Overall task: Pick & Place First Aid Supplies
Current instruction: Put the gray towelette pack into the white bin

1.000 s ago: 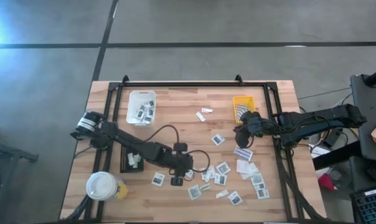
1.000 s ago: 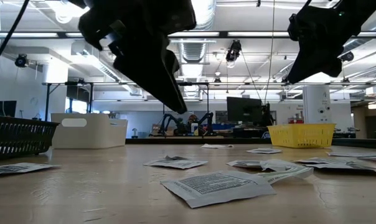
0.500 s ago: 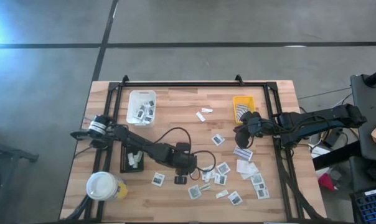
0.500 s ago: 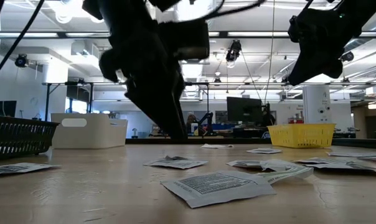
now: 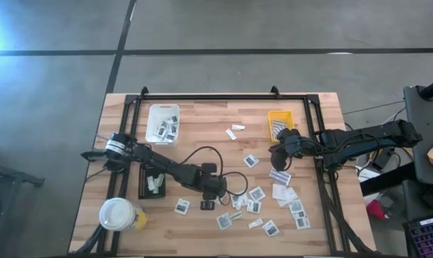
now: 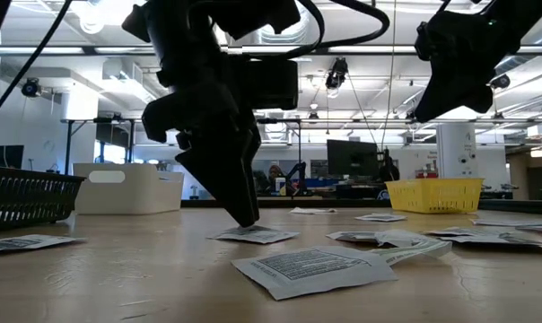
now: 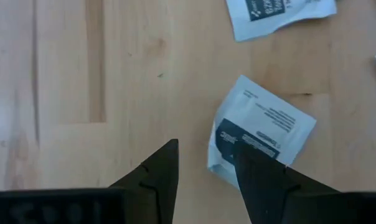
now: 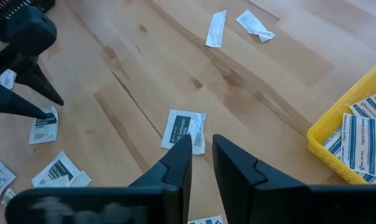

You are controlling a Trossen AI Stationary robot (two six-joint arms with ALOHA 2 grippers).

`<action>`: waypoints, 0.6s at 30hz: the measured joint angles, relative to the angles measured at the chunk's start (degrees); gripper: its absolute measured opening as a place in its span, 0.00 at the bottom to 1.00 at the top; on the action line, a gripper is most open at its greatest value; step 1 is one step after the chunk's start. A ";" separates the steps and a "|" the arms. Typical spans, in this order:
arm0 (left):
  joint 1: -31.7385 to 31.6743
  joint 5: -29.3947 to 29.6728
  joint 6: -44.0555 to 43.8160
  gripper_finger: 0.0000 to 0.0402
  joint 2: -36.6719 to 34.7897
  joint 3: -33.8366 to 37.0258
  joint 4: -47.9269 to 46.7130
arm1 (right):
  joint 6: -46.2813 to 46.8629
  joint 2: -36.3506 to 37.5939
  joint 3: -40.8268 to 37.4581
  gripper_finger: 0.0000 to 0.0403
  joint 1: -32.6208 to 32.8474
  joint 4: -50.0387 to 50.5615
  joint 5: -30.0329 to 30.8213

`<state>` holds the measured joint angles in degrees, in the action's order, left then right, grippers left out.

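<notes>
One flat white packet (image 7: 258,135) | dark printed patch | lying on table (image 7: 82,93)

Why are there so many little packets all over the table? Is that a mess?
Yes, it looks spilled: white packets lie scattered loose across the table, some overlapping, while only a few sit in the white tray and yellow tray.

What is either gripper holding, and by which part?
Nothing. The open left gripper sits over a packet's edge; the right gripper hangs empty.
</notes>
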<state>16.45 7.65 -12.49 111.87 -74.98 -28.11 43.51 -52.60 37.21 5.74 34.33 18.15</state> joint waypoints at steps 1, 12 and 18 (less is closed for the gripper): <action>-0.01 -0.13 0.00 0.36 0.00 0.13 0.00 | 0.00 0.00 -0.01 0.16 0.00 -0.15 0.00; -0.24 -1.12 -0.68 0.31 -0.19 2.76 1.07 | 0.33 0.00 -0.04 0.13 0.00 -0.44 0.00; -0.47 -1.26 -1.51 0.26 -0.28 3.94 1.35 | 0.42 0.00 -0.04 0.15 0.00 -0.44 -0.02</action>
<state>15.98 6.38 -14.00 111.59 -71.05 -26.76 43.92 -52.60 37.17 5.74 33.89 18.13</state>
